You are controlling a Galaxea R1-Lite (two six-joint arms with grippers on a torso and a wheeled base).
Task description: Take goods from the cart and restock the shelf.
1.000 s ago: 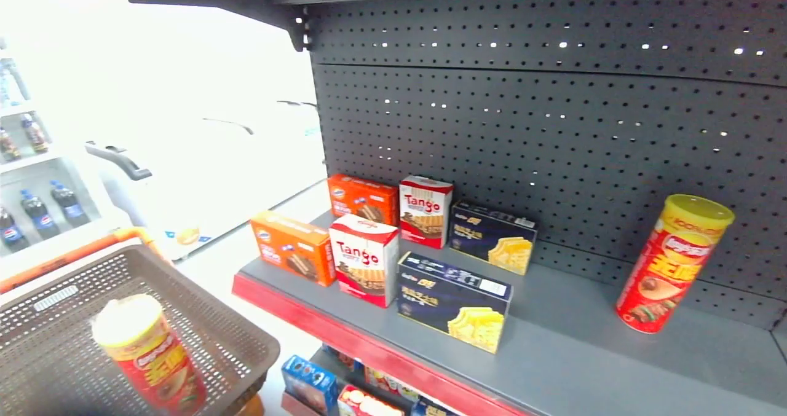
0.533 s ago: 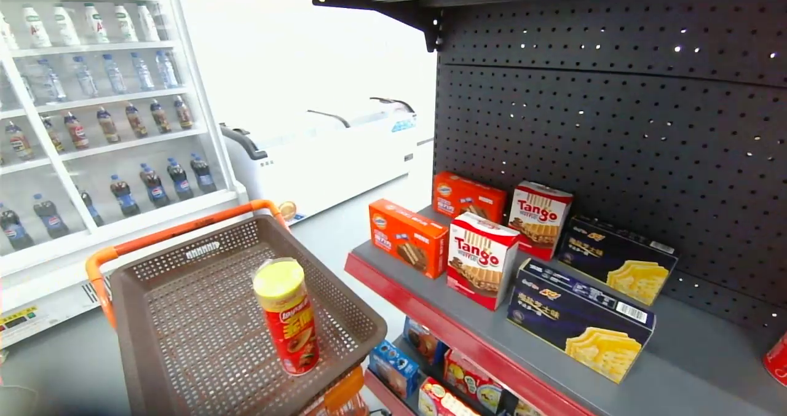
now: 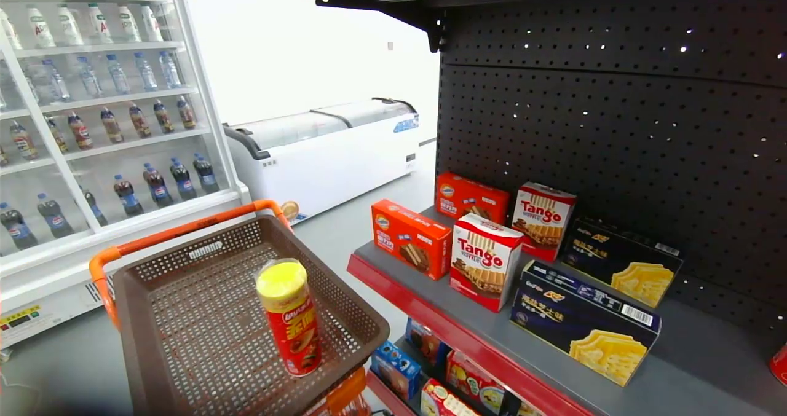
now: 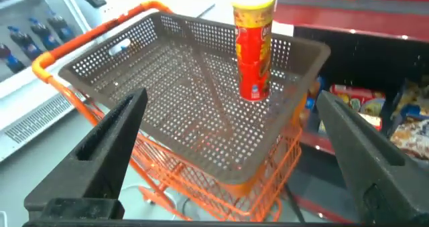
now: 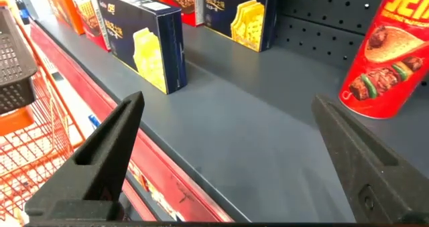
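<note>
Left hand (image 4: 231,113) hangs spread open and empty above the cart (image 3: 233,235), where a chip can (image 3: 289,317) stands upright; right hand (image 5: 228,110), open too, hovers over the shelf (image 3: 695,348). The view has swung from shelf to cart, so picking looks next.

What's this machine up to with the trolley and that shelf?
A robot is restocking a shop shelf from a cart. One can stands in the cart, not yet picked up; the left gripper hovers open above the cart, facing it. The right gripper hangs open and empty over the shelf, where another can and several boxes already stand.
</note>
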